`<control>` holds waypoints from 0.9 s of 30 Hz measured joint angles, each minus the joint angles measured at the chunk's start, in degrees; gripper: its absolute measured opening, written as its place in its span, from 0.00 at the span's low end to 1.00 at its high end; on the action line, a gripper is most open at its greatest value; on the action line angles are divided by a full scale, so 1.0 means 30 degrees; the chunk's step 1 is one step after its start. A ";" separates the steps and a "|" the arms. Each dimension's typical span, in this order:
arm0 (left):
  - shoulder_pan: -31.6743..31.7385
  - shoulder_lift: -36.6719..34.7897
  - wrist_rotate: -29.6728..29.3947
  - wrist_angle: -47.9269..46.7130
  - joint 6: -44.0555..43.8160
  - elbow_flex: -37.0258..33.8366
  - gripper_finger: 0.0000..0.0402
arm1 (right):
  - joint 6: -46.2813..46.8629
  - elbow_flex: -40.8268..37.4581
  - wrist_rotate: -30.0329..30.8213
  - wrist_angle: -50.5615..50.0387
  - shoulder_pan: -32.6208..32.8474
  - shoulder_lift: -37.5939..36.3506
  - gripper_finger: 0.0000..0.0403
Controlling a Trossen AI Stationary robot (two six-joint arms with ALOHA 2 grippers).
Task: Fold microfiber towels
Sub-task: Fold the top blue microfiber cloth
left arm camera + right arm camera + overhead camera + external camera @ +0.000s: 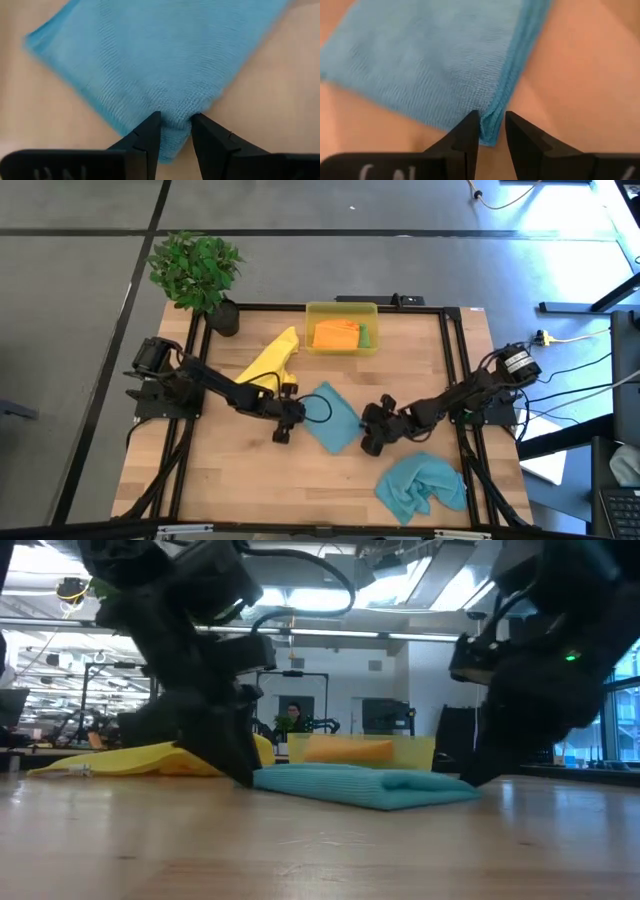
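Note:
A folded light teal towel (330, 418) lies flat on the middle of the wooden table; it also shows in the low view (365, 785). My left gripper (292, 418) is at its left corner, part open. My right gripper (372, 432) is at its right corner, part open. A yellow towel (272, 360) lies spread behind the left gripper. A second teal towel (420, 485) lies crumpled at the near right. An orange towel (335, 333) and a green towel (364, 335) lie in the bin. My left gripper has the folded teal towel's left corner (176, 111) between its two fingers, coming low from the table's left. The cloth puckers between the fingers. The towel lies flat on the table. My right gripper has the towel's right corner (492, 120) between its two fingers, at the stacked edges of several layers, coming low from the table's right. The towel lies flat on the table.
A translucent yellow bin (342, 310) stands at the far middle of the table. A potted plant (200, 275) stands at the far left corner. Bare wood shows at the near left (230, 480).

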 joint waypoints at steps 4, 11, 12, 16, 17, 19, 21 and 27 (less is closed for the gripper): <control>0.0099 0.0024 -0.1992 -0.0829 0.1104 0.0905 0.26 | 0.1451 0.0000 -0.0184 0.0327 0.1276 0.0007 0.25; 0.0103 0.0024 -0.4010 -0.2461 0.2812 0.3271 0.26 | 0.1414 0.0000 -0.0272 0.3786 0.2956 0.0007 0.25; 0.0044 0.0024 -0.3932 -0.2644 0.2886 0.3643 0.26 | 0.1028 0.0000 -0.0442 0.4341 0.3068 0.0007 0.25; -0.0465 0.0024 -0.3113 -0.3130 0.3154 0.4698 0.26 | -0.0763 0.0015 -0.0386 0.5538 0.3239 -0.0005 0.25; -0.0617 0.0024 -0.3007 -0.3208 0.3140 0.4784 0.26 | -0.1121 0.0015 -0.0378 0.5460 0.3237 -0.0048 0.25; -0.1024 0.0024 -0.2816 -0.3493 0.3040 0.4784 0.25 | -0.1651 0.0015 -0.0292 0.5311 0.3189 -0.0217 0.25; -0.1513 0.0024 -0.2415 -0.3977 0.2560 0.4784 0.26 | -0.2567 0.0015 -0.0089 0.4991 0.3188 -0.0382 0.25; -0.3393 0.0024 -0.1063 -0.3932 0.1646 0.4249 0.26 | -0.7003 0.0015 0.0167 0.4277 0.3181 -0.0525 0.25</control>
